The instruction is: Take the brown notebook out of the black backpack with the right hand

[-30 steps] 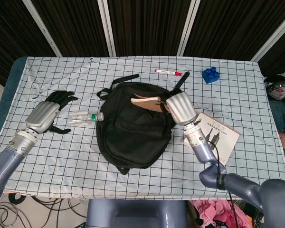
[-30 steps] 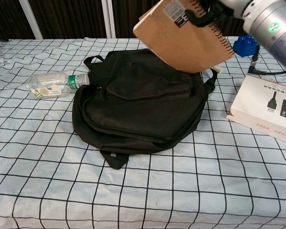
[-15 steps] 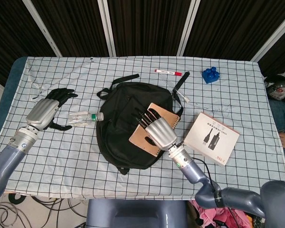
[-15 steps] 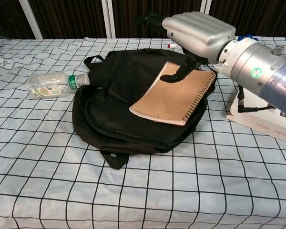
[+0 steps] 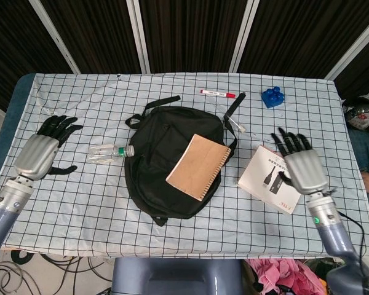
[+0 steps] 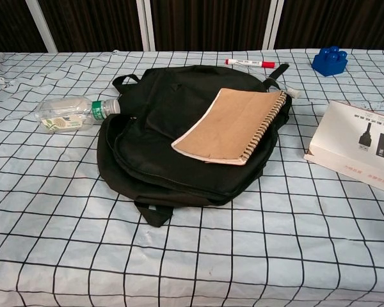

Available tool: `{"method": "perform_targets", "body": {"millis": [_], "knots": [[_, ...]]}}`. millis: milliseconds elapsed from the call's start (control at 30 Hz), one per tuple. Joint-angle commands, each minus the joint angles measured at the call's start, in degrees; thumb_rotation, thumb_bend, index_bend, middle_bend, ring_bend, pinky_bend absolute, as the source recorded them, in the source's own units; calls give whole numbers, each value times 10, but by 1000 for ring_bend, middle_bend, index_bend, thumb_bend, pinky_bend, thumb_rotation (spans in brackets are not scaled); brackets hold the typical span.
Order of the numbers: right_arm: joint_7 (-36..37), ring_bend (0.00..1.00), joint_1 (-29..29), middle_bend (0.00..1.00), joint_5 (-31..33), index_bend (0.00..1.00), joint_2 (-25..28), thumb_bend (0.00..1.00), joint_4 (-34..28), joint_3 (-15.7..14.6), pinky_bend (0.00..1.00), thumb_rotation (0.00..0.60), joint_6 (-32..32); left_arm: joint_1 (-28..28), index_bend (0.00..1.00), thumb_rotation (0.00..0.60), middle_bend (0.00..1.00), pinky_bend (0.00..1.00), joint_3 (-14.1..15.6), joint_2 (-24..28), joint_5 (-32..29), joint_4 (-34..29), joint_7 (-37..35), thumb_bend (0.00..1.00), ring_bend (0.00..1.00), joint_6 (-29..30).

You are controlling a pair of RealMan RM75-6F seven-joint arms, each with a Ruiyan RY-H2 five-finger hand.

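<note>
Right robot hand (image 5: 302, 167) is raised over the near right part of the bench (image 5: 80, 203), fingers spread, holding nothing, its palm side hidden from the head camera; it overlaps the right edge of a white product box (image 5: 272, 178) in that view, and contact cannot be judged. Left robot hand (image 5: 40, 152) sits at the far left of the bench, fingers likewise spread and empty. Neither hand appears in the chest view. Other items noted: a clear plastic bottle (image 6: 70, 111) with a green band, lying on its side just left of the black backpack (image 6: 160, 153); a red-capped marker (image 6: 249, 62) beyond the backpack; a blue toy brick (image 6: 328, 61) toward the far right corner. Nothing lies on top of the brown notebook (image 6: 233, 126). It rests flat on the upper face of the backpack, fully outside it, closed, cover up. Its cover is plain kraft brown, with a wire spiral binding along its right edge and pale page edges showing at the near side.
</note>
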Motion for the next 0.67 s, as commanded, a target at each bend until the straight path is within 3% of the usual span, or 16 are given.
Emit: {"method": "perform_targets", "body": {"millis": [33,200,367,533,667], "knots": [[101,116,-100,0,-48,0,46,180,50,-52,123,600,84,74,174,600,96,0,45,-12,41,1,52,97,0,87],[133,133,-176,0,-84,0,26,183,88,-85,122,600,157,139,174,600,96,0,79,-41,62,17,69,97,0,155],[145,139,-233,1,-109,0,-20,187,122,-97,122,600,220,185,173,600,96,0,104,-65,82,36,54,97,0,196],[149,166,-259,19,-127,0,-54,190,157,-95,122,600,248,217,173,600,96,0,118,-80,100,56,25,99,0,227],[141,164,-263,18,-124,0,-57,191,168,-90,121,600,232,225,173,600,95,0,119,-69,106,42,29,102,0,229]]}}
